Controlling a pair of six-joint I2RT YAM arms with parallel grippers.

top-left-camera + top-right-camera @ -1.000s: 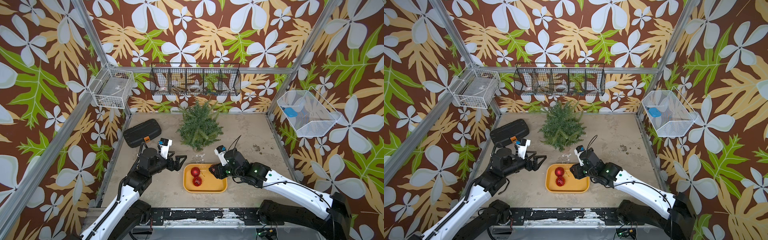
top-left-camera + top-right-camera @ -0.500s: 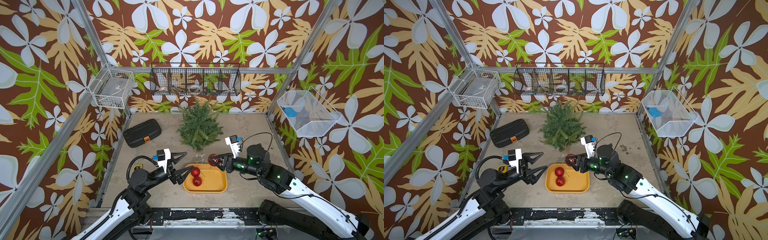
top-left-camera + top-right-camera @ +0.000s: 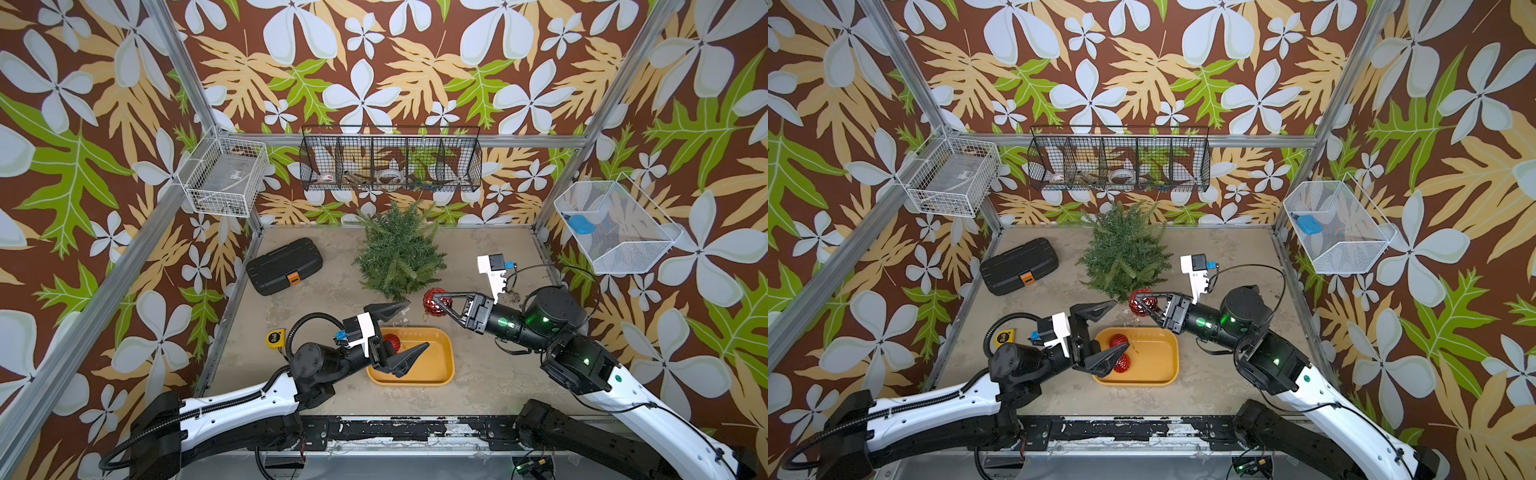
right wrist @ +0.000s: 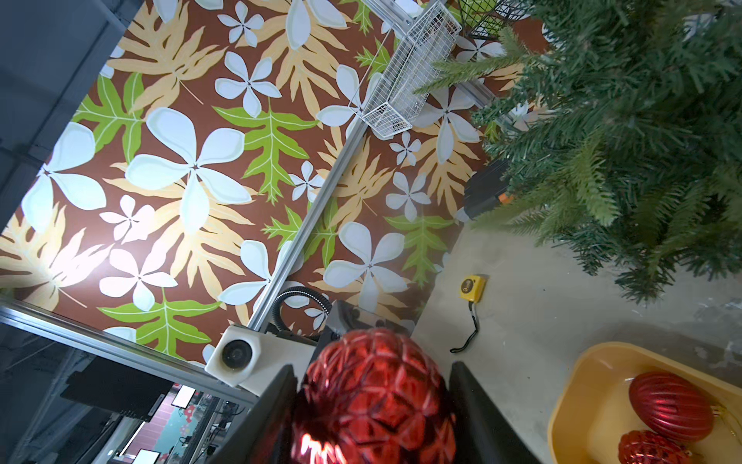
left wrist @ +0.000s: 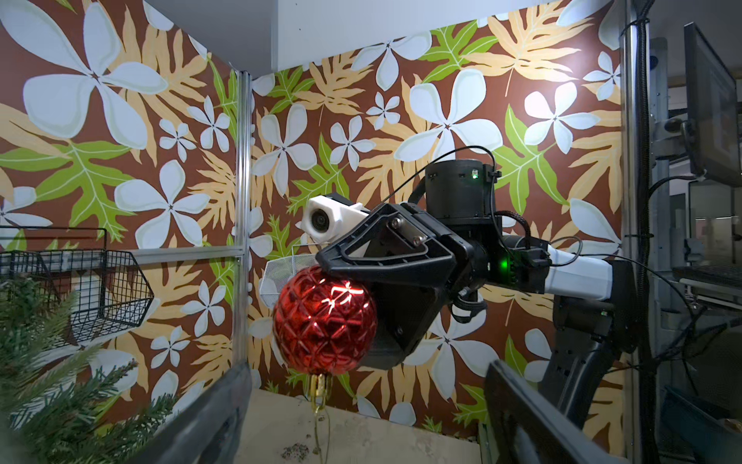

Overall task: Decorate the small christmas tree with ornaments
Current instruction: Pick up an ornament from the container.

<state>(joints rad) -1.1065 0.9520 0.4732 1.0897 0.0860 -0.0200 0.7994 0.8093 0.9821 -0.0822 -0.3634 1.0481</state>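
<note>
While right gripper (image 3: pixel 436 301) pinches faceted shiny red bauble (image 3: pixel 429 301) nr small bushy green fir (image 3: pixel 397 257), left gripper (image 3: pixel 418 323) hangs spread, partly over yellow plastic tray (image 3: pixel 446 365).

tree (image 3: pixel 397 253) behind tray (image 3: pixel 434 358), two ornaments (image 3: pixel 1119 340) in tray, case (image 3: pixel 284 266) left of tree

Bare tabletop (image 3: pixel 469 243) right of small christmas tree (image 3: pixel 397 253); case (image 3: pixel 284 266) left

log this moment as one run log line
right gripper: shut on faceted bauble near tree | left gripper: open, empty | yellow tray: ribbed bauble, glittery bauble
</note>
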